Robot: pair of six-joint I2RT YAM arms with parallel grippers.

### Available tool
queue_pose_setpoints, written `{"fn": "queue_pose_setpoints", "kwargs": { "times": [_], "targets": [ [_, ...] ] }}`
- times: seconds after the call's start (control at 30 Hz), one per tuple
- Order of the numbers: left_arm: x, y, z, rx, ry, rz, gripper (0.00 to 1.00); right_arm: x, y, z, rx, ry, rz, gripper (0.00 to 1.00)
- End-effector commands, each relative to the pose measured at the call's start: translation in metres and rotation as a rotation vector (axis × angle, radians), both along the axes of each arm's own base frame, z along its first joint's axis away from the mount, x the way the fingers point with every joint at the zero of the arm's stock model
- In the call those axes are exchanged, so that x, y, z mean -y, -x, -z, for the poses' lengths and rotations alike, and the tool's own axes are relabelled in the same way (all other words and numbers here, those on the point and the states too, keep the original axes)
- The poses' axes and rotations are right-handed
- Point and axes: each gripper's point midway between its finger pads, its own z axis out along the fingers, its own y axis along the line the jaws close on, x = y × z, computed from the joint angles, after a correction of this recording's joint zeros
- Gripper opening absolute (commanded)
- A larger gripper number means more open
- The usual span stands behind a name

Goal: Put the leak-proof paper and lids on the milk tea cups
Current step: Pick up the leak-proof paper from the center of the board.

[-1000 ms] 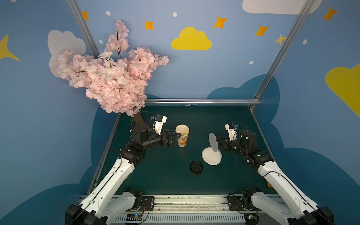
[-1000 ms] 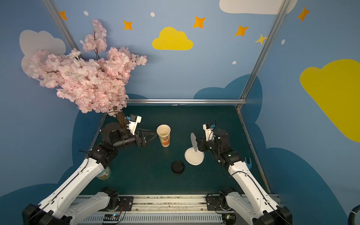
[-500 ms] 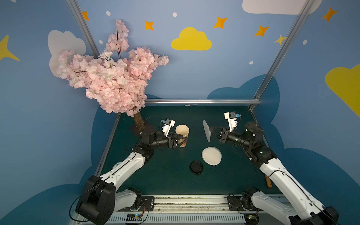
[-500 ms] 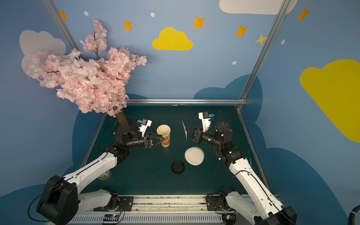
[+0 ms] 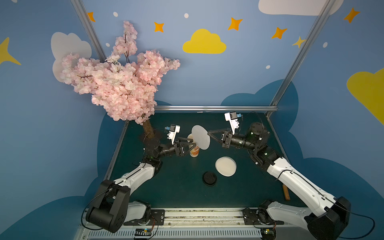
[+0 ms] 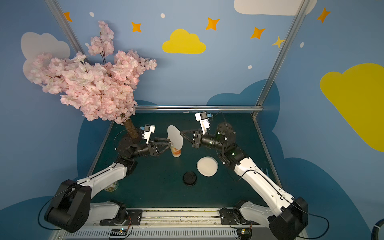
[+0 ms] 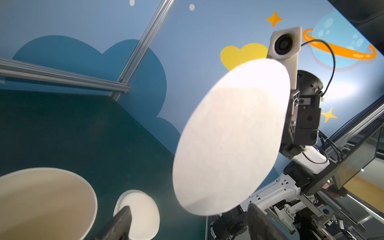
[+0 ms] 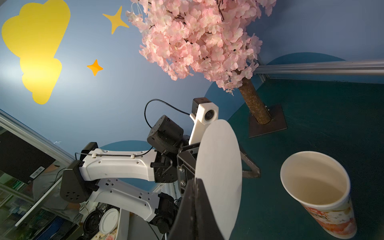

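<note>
Leak-proof paper (image 5: 200,139) stands edge-up, pinched in your closed right gripper (image 5: 209,132); left gripper (image 5: 195,143) gapes empty. Level it, centre over cup (image 5: 194,153).

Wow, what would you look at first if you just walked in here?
Probably the big pink blossom tree, standing fluffy in the back left corner of the green table. Next comes the round white paper, which the right hand pinches by its edge and holds up on end in the air. It is close by the orange-printed cup in the middle.
</note>
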Motion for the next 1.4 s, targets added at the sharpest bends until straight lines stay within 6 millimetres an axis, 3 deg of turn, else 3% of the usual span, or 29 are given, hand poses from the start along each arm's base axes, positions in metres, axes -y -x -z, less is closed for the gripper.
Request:
{"fn": "queue_pose_setpoints", "kwargs": {
  "times": [0.0, 0.13, 0.3, 0.5, 0.63, 0.97, 1.07, 1.1, 1.2, 1.27, 1.37],
  "targets": [
    [-0.007, 0.008, -0.019, 0.062, 0.074, 0.043, 0.86, -0.005, 0.01, -0.03, 0.063, -0.067, -0.049, 0.0],
    [-0.017, 0.004, -0.021, 0.048, 0.115, 0.03, 0.86, -0.009, 0.007, -0.027, 0.056, -0.06, -0.054, 0.0],
    [-0.004, 0.015, -0.039, 0.117, 0.118, 0.089, 0.84, -0.015, 0.001, -0.02, 0.032, -0.051, -0.055, 0.0],
    [-0.007, 0.006, -0.031, 0.083, 0.107, 0.085, 0.84, -0.017, 0.0, -0.023, 0.019, -0.056, -0.067, 0.0],
    [-0.003, 0.013, -0.036, 0.105, 0.105, 0.109, 0.82, -0.018, -0.002, -0.02, 0.021, -0.048, -0.058, 0.0],
    [-0.004, 0.018, -0.04, 0.123, 0.1, 0.124, 0.63, -0.017, -0.012, -0.012, 0.014, -0.036, -0.017, 0.0],
    [-0.005, 0.017, -0.038, 0.119, 0.098, 0.122, 0.53, -0.014, -0.014, -0.011, 0.02, -0.027, 0.008, 0.0],
    [-0.005, 0.016, -0.038, 0.115, 0.098, 0.12, 0.46, -0.013, -0.015, -0.01, 0.021, -0.024, 0.014, 0.0],
    [-0.007, 0.014, -0.036, 0.101, 0.097, 0.106, 0.41, -0.011, -0.018, -0.007, 0.024, -0.007, 0.036, 0.0],
    [-0.009, 0.013, -0.036, 0.093, 0.096, 0.096, 0.3, -0.01, -0.022, -0.002, 0.019, 0.01, 0.061, 0.0],
    [-0.01, 0.013, -0.04, 0.097, 0.083, 0.085, 0.21, -0.011, -0.028, 0.004, 0.015, 0.03, 0.082, 0.0]
  ]
}}
